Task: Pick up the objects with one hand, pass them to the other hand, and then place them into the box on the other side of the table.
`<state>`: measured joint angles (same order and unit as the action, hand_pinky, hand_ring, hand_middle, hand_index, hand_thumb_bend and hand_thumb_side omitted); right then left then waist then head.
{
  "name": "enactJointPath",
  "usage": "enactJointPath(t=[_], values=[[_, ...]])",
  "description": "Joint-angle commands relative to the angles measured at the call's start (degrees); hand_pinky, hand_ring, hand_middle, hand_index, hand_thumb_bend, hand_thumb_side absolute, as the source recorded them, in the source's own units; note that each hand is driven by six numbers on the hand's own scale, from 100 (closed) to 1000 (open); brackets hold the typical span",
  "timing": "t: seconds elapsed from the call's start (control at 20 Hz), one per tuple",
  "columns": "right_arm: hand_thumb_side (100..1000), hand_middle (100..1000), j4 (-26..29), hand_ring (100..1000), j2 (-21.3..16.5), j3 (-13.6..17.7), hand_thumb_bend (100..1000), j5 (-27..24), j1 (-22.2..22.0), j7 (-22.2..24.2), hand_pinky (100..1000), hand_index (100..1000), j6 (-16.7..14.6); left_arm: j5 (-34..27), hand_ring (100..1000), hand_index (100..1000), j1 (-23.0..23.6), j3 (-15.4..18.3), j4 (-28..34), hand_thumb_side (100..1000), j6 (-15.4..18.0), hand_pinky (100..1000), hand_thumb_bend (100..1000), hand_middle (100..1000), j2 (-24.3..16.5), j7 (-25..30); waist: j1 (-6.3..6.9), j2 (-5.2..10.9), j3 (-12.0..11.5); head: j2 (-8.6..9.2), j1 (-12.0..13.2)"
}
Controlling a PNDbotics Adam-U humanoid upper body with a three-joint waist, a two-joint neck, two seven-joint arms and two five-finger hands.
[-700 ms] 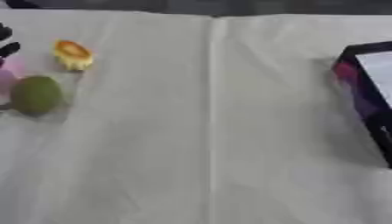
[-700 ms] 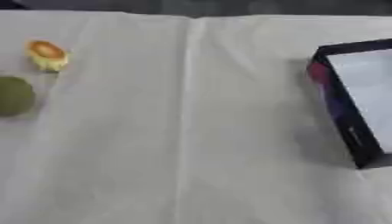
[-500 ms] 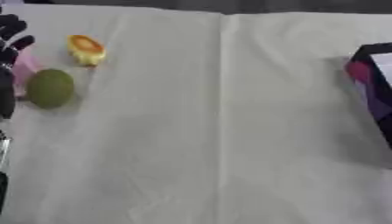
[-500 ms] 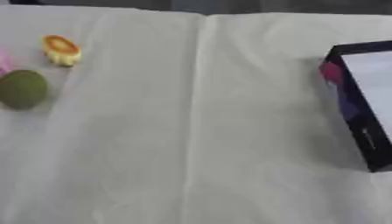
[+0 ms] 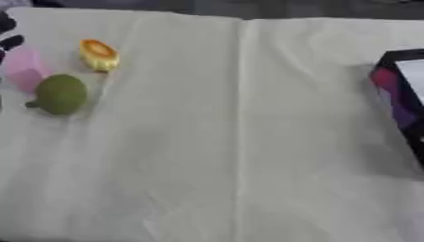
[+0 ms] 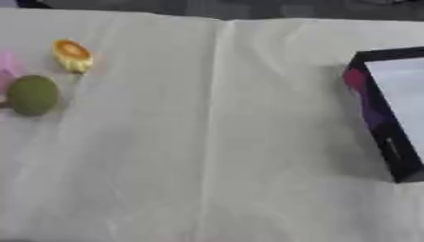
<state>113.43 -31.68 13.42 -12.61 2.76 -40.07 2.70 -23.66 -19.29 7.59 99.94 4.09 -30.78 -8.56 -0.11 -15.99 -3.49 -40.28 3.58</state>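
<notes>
Three small things lie at the table's left: an orange and yellow piece, a green round fruit with a short stem, and a pink object partly cut off by the edge. Black fingers of my left hand show at the far left edge, just above the pink object; whether they touch it is unclear. The dark box with a white inside and purple side stands at the right edge. My right hand is out of sight.
A white cloth with a lengthwise crease covers the table. A wide stretch of cloth lies between the objects and the box. The table's far edge runs along the top.
The whole picture has shifted, so the camera has moved. The three objects and the box lie as before. Less of my left hand shows at the left edge now.
</notes>
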Motion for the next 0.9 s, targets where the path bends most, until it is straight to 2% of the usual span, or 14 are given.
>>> enactJointPath(t=[0.05, 0.25, 0.55, 0.7, 0.9], values=[[234, 846, 1.2, 749, -2.4, 0.8, 231, -0.3, -0.3, -0.1, 677, 888, 0.0, 0.9, 789, 786, -0.7, 0.5, -0.7, 772, 0.4, 783, 100, 663, -5.1, 0.7, -0.20, 2.06, 0.1, -0.50, 1.0], [232, 845, 1.2, 747, -2.9, 0.8, 233, -0.2, -0.7, 0.0, 677, 887, 0.0, 2.0, 792, 790, -1.8, 0.1, -3.3, 759, 1.2, 787, 100, 661, -9.8, 1.8, -0.24, 2.19, 0.1, -0.61, 1.4], [232, 843, 1.2, 745, -3.1, 0.6, 235, 0.0, -1.2, 0.3, 677, 887, 0.0, 5.3, 798, 796, -5.1, -1.5, -8.5, 731, 1.9, 795, 100, 666, -16.6, 6.7, -0.67, 1.95, 0.3, -0.36, 0.3], [233, 843, 1.2, 743, -2.9, 0.5, 237, 0.3, -1.6, 0.5, 676, 887, 0.1, 7.7, 801, 800, -8.1, -2.5, -14.2, 716, 2.0, 799, 100, 673, -20.4, 9.7, -0.93, 1.70, 0.5, -0.16, 0.0], [233, 842, 1.2, 742, -2.9, 0.2, 240, 0.6, -1.9, 0.8, 676, 886, 0.2, 12.1, 820, 826, -12.4, -4.2, -22.5, 712, 3.8, 818, 100, 707, -24.0, 14.1, -1.15, 1.52, 0.8, -0.17, -0.4]])
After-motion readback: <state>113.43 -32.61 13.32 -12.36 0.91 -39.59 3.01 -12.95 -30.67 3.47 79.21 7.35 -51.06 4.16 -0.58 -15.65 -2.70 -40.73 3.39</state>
